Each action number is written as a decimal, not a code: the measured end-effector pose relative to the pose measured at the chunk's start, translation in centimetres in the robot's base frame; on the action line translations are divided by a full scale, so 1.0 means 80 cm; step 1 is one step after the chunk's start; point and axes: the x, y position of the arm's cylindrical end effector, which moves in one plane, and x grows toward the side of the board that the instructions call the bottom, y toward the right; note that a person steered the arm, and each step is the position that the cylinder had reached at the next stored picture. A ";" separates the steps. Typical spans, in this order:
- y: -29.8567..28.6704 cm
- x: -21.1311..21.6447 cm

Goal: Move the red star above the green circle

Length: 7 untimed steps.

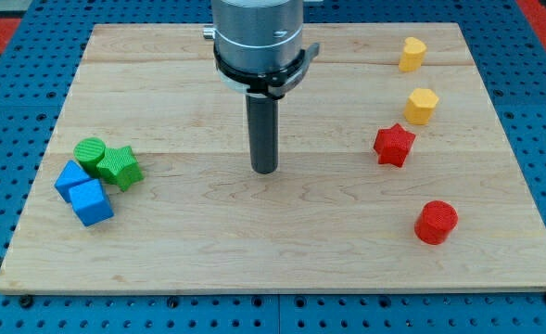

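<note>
You see the arm's metal housing (259, 37) cut off by the view's top edge, so nothing of the arm above it shows. That housing hides a stretch of the wooden board's (300, 232) far edge behind it. On the left, the green star (120, 167) covers the right part of the green circle (90, 153). The near blue cube (91, 201) overlaps the blue block (69, 177) behind it, whose shape you cannot tell for sure. The board's near corners run almost to the view's side edges.
</note>
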 end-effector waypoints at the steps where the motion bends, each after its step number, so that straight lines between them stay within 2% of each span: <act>1: 0.013 0.000; 3: 0.072 0.000; 7: 0.089 0.028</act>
